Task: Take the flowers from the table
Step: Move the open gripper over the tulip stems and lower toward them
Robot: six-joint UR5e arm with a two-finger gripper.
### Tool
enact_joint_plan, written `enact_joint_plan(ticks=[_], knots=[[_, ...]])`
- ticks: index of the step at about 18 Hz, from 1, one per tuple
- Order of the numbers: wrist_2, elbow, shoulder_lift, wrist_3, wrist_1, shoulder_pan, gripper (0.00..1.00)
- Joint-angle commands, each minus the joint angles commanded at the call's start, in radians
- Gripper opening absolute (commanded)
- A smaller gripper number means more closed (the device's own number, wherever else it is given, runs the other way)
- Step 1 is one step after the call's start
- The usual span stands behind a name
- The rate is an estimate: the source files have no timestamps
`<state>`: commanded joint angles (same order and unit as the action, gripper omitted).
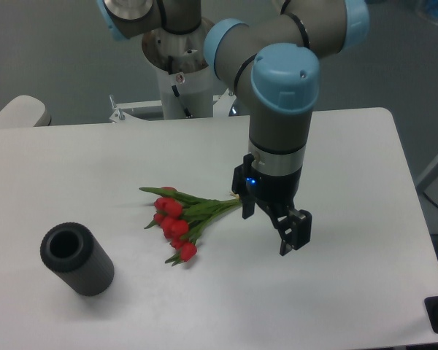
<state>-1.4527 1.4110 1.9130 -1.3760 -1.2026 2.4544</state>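
On the white table [350, 146] the flowers [181, 216] lie flat near the middle, stems pointing right. The gripper [270, 224] hangs over the stem ends, fingers spread and holding nothing. A dark ribbed cylinder [77, 259] stands well apart at the front left.

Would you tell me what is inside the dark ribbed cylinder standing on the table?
The cylinder stands on the table with its open end facing up. Only a dark hollow bore shows, with nothing visible at its mouth. The deeper part is in shadow, so anything farther in cannot be seen.

One flowers [181, 219] bunch (red), one cylinder [77, 259].
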Motion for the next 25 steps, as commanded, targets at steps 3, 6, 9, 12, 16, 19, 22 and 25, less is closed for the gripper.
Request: enact_joint_plan(ticks=[3,6,9,12,16,19,22,25], knots=[[0.0,0.066,-0.018,0.003,-0.015,-0.003,1.0],[-0.002,0.143,-0.028,0.005,0.0,-0.037,1.0],[-0.032,0.172,-0.005,-0.008,-0.011,-0.046,1.0],[-0.048,0.204,0.009,-0.009,-0.015,-0.045,1.0],[-0.107,0.282,0.029,-0.011,0.003,-0.048,1.0],[-0.114,0.33,0.031,-0.009,0.046,-0.061,1.0],[-0.114,0.416,0.028,-0.011,0.177,-0.061,1.0],[-0.114,0.451,0.024,-0.009,0.216,-0.061,1.0]])
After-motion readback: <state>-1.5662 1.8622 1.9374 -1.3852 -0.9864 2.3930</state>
